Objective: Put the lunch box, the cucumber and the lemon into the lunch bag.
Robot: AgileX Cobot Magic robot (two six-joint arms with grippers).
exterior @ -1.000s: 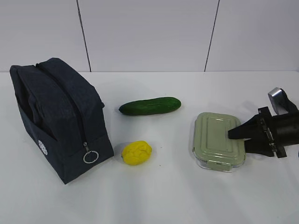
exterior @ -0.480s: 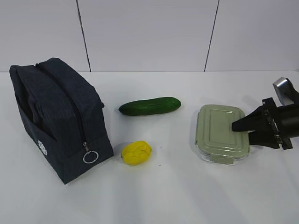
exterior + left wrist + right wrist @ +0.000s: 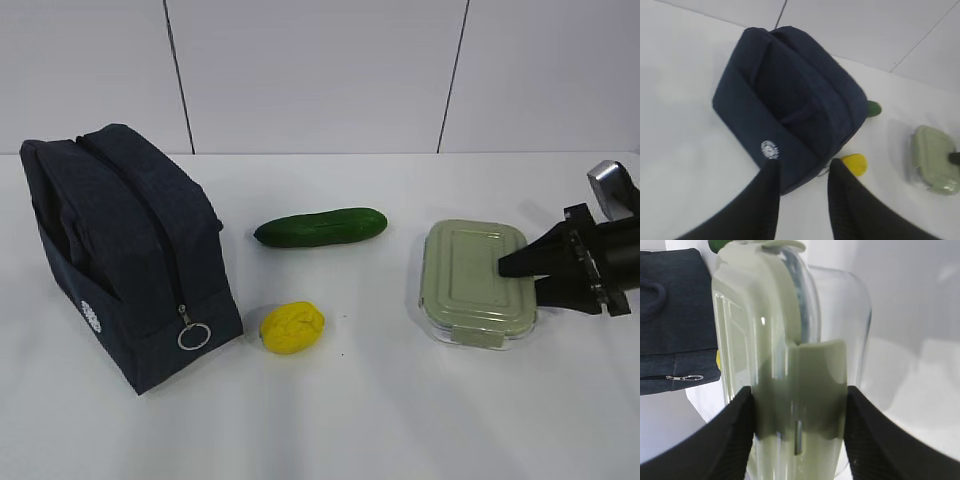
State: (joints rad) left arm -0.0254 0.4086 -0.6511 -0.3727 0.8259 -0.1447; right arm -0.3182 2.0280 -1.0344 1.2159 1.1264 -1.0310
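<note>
Gripping lunch box [image 3: 790,365]: right claw [image 3: 797,430].

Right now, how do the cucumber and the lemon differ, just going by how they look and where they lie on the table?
The cucumber is dark green, long and slim; the lemon is bright yellow, short and oval. The cucumber lies farther back on the table, the lemon nearer the camera. The lemon sits close beside the lunch bag, while the cucumber lies a little more apart from it. Both rest loose on the table, outside the bag, with no gripper touching them.
</note>
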